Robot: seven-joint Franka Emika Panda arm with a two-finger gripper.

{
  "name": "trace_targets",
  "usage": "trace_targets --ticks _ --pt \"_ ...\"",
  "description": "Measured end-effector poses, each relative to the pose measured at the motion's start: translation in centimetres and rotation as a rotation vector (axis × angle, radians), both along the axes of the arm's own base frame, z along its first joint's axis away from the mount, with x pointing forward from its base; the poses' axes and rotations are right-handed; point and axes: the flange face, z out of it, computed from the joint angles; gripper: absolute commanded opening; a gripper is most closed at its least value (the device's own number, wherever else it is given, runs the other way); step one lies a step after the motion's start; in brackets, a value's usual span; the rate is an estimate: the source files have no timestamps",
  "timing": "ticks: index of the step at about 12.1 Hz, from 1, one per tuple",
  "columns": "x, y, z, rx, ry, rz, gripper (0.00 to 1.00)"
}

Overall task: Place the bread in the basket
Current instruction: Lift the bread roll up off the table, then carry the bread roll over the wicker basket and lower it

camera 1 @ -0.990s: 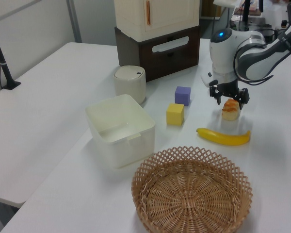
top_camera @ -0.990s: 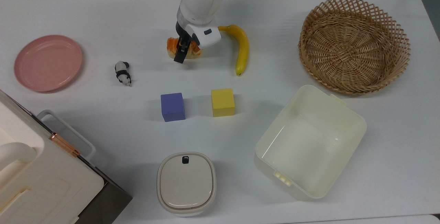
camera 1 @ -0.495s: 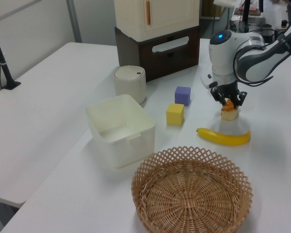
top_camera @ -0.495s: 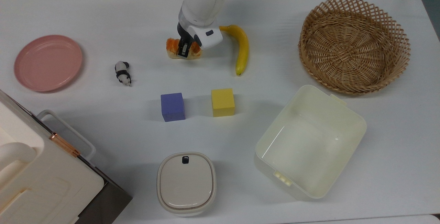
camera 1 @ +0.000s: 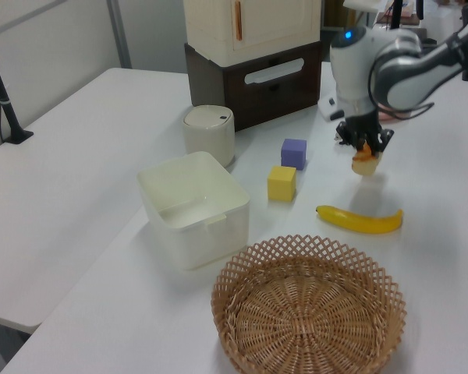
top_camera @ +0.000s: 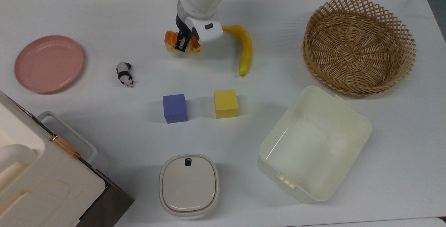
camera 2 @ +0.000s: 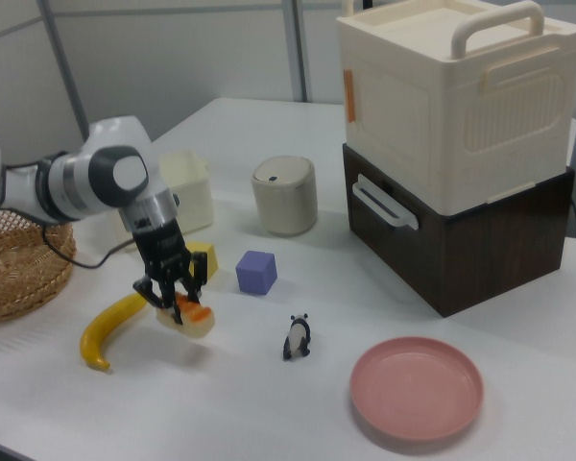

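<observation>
- A plain white surface [top_camera: 104, 7] is seen, pretty cluttered.
- The bread [top_camera: 171, 41] is clamped in the claw [top_camera: 182, 42] and, compared to a second ago, has been lifted clear of the surface; in the right view a shadow is seen under it.
- So the grasp looks done, and the carry to the basket [top_camera: 359, 46] is judged next, past the banana [top_camera: 245, 47] just beside.
- Counted: one bread, one basket, one banana, two cubes, purple [top_camera: 175, 108] and yellow [top_camera: 225, 103].

White table [top_camera: 104, 14] under even light; pale partition wall panels [camera 2: 173, 58] behind it, second white table [camera 1: 54, 156] alongside.
</observation>
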Motion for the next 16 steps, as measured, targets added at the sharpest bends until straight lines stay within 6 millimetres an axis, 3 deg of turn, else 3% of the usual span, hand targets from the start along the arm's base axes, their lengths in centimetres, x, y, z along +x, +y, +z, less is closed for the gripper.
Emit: trace_targets --ticks 2,4,8,10,13,15,16 --pt "0.6 0.2 2.2 0.029 -0.015 -0.1 0.37" --pt "1.3 0.7 5.2 0.069 -0.06 -0.31 0.37" --pt "2.4 1.3 8.1 0.138 -0.161 -0.725 0.37" --pt "3.2 0.7 10.4 0.179 -0.214 -0.95 0.37" --pt "4.4 -1.8 14.0 0.205 -0.301 -1.253 0.38" --pt "4.8 -1.5 15.5 0.215 -0.334 -1.341 0.38" --pt "4.8 -0.3 15.8 0.222 -0.337 -1.357 0.38"
